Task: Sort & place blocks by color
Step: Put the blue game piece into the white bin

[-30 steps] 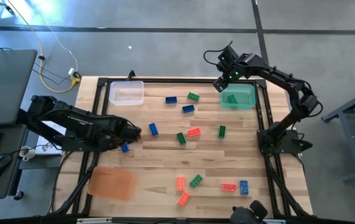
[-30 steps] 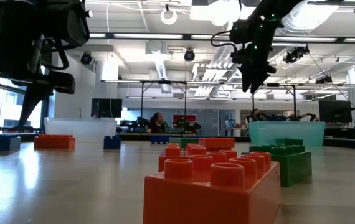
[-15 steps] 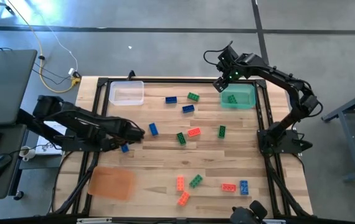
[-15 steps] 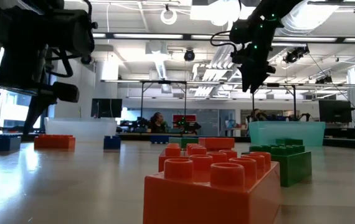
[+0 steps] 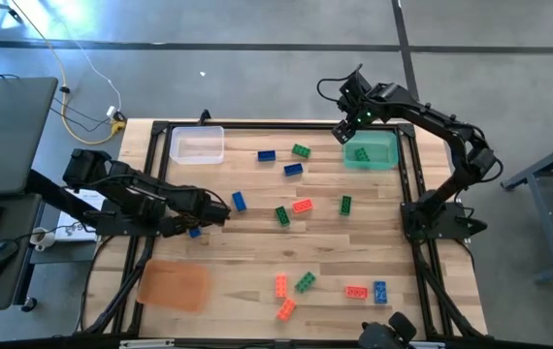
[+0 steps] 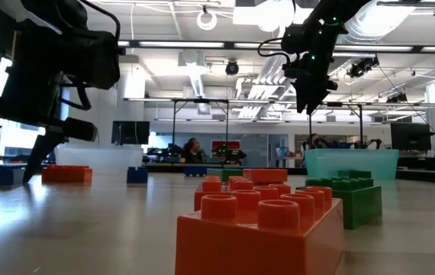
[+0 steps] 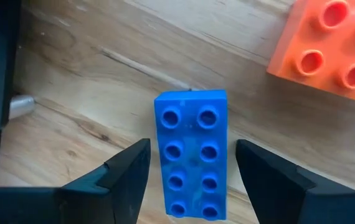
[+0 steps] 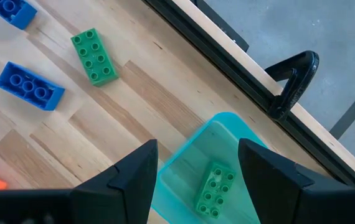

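Observation:
A blue block (image 7: 191, 155) lies flat on the wooden table, studs up, with an orange-red block (image 7: 327, 50) close beside it. My left gripper (image 7: 193, 149) hangs open just above the blue block (image 5: 194, 232), pointing down, one finger on either long side and apart from it. My right gripper (image 5: 352, 123) stands open high over the left rim of the green tray (image 5: 372, 152). That tray (image 8: 227, 155) holds a green block (image 8: 215, 190). More blue, green and orange-red blocks lie scattered over the table.
A clear tray (image 5: 197, 145) stands at the far left and an orange tray (image 5: 173, 284) at the near left. Loose blocks lie mid-table (image 5: 291, 208) and near the front edge (image 5: 301, 283). A black frame (image 5: 412, 194) runs round the table.
My left gripper has come down toward the blue block and shifted a little toward the table's right edge, its fingers still open. The blocks have stayed where they were.

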{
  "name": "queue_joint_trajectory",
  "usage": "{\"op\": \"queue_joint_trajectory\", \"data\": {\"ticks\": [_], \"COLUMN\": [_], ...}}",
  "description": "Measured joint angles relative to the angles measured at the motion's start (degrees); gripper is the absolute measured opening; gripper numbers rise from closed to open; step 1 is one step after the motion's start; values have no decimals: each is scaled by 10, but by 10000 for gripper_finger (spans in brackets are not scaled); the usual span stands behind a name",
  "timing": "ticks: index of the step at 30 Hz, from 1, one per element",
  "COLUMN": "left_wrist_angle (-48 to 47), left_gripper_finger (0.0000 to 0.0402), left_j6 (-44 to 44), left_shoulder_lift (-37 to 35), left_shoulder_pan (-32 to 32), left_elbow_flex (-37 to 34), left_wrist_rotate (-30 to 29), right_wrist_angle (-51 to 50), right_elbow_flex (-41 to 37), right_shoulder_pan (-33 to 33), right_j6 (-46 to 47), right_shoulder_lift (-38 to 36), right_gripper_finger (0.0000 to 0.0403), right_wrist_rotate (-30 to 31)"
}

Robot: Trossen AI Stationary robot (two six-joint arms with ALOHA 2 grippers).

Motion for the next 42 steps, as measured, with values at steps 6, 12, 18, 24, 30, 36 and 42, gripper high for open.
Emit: {"op": "queue_joint_trajectory", "data": {"ticks": [6,12,18,24,30,36,42], "left_wrist_angle": [6,9,8,8,14,17,16], "left_gripper_finger": [227,197,118,110,110,110,112], "left_j6": [32,62,84,84,86,91,92], "left_shoulder_lift": [13,14,13,8,-25,-74,-134], "left_shoulder_pan": [0,0,-19,-43,-58,-68,-73], "left_elbow_flex": [1,1,-3,-6,1,16,36], "left_wrist_rotate": [-12,-16,-31,-43,-58,-99,-194], "right_wrist_angle": [-1,-7,-10,-10,-11,-11,-11], "right_elbow_flex": [0,0,0,0,0,0,0], "right_shoulder_pan": [0,0,0,0,0,11,31], "right_j6": [0,0,3,3,16,19,43], "right_shoulder_lift": [0,0,0,0,0,0,0], "right_gripper_finger": [211,211,211,211,211,211,211], "right_wrist_rotate": [0,0,0,0,-1,-3,-3]}}
